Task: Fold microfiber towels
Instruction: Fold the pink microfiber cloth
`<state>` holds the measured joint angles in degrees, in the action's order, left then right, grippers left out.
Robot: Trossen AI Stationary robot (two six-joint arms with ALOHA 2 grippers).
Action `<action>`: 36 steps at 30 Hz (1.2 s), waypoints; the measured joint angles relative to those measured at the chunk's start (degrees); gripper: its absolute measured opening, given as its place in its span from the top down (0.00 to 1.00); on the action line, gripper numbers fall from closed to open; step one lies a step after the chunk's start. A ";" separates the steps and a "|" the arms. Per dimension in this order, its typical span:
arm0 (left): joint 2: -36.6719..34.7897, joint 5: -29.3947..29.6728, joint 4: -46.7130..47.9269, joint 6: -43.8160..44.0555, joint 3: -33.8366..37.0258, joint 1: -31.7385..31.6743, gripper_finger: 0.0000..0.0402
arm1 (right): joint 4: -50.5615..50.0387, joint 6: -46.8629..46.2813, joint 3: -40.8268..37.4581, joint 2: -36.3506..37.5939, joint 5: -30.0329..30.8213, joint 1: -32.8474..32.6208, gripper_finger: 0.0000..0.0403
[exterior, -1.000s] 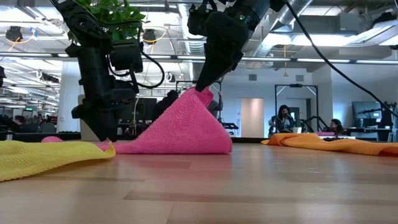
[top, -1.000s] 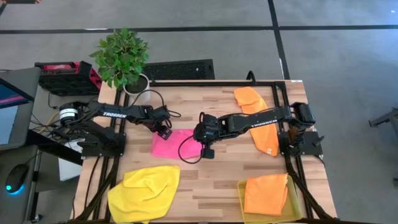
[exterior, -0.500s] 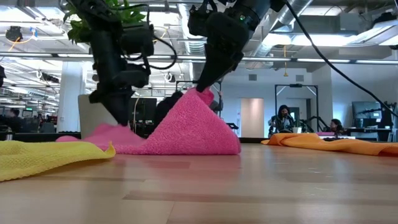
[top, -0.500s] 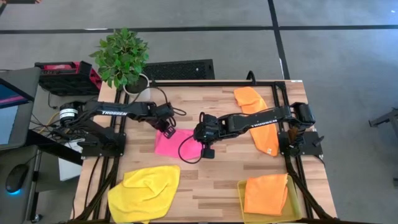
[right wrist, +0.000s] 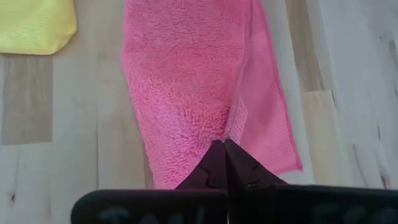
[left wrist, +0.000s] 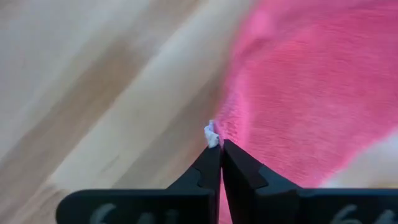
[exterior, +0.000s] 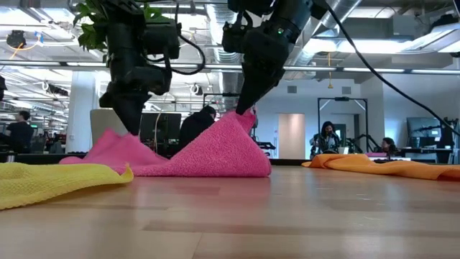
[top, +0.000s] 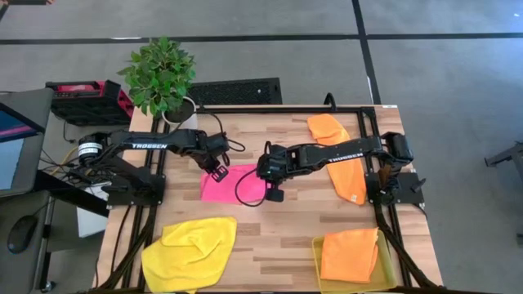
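Observation:
A hot pink towel (top: 233, 186) lies mid-table between my two grippers, raised into a peak at each end (exterior: 215, 155). My left gripper (top: 219, 173) is shut on its left end and my right gripper (top: 265, 173) is shut on its right end. A yellow towel (top: 189, 253) lies crumpled at the near left. One orange towel (top: 339, 155) lies at the far right, partly under my right arm. Another orange towel (top: 350, 255) rests in a tray at the near right. My left gripper pinches the pink towel's left corner (left wrist: 214, 132), the one with a small white tag, between its two fingertips, coming steeply from above. The corner (exterior: 122, 137) is lifted and the cloth slopes down from it to the table. My right gripper pinches the pink towel's right end (right wrist: 231, 127) between its fingertips, slanting down from the table's right. How many layers it holds, I cannot tell. That end stands up in a peak (exterior: 241, 119), and the cloth falls slack from it onto the table.
A potted plant (top: 161, 77) stands at the table's far left corner. A translucent yellow tray (top: 320, 269) sits at the near right edge. Bare wood (top: 278, 237) shows between the yellow towel and the tray. People sit in the room beyond the table (exterior: 327, 137).
My left gripper has taken hold of the pink towel's left corner and risen with it, drifting a little toward my right gripper. That corner, flat on the table a second ago, now stands in a low peak. The right end stays raised in my right gripper.

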<state>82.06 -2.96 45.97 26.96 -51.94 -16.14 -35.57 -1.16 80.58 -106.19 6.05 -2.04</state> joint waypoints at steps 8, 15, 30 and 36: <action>0.52 5.13 3.35 3.28 0.04 0.65 1.00 | 0.02 -0.32 0.00 0.00 -0.01 -0.05 0.99; 0.20 2.11 1.88 0.36 0.02 0.59 1.00 | 0.20 -0.36 0.00 0.00 -0.01 -0.04 0.99; 0.57 -0.28 2.63 4.76 0.02 0.26 1.00 | 0.66 -0.27 0.00 0.00 -0.01 -0.04 0.99; 0.57 0.10 2.56 4.00 0.02 0.48 1.00 | 0.71 0.30 0.00 0.00 -0.03 -0.04 0.99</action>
<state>82.63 -2.86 48.53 30.96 -51.92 -15.66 -34.86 -0.86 80.58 -106.19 6.02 -2.09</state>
